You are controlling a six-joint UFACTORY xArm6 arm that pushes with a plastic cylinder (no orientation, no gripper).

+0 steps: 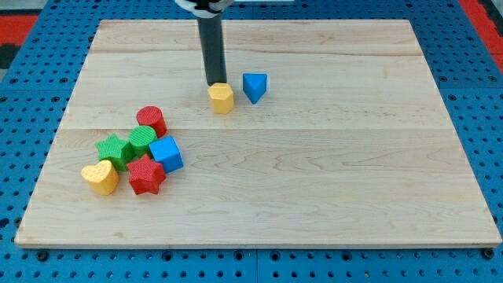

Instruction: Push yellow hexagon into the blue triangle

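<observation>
Worktop: one pale wooden board of long glued planks, smooth, lying on a blue perforated base.
Rod: one straight dark cylinder coming down from the view's top; my tip sits at the top edge of the yellow hexagon, apparently touching it.
Gripper: the arm has none, so there are no jaws to describe as apart or together.
Blocks: eight, all plastic, some ribbed.
Task pair: one yellow hexagon at upper centre; one blue triangle just beside it to the view's right, a narrow gap between them.
Cluster at the view's lower left: one red cylinder, one green cylinder, one green star, one blue cube, one red star, one yellow heart, packed closely.
</observation>
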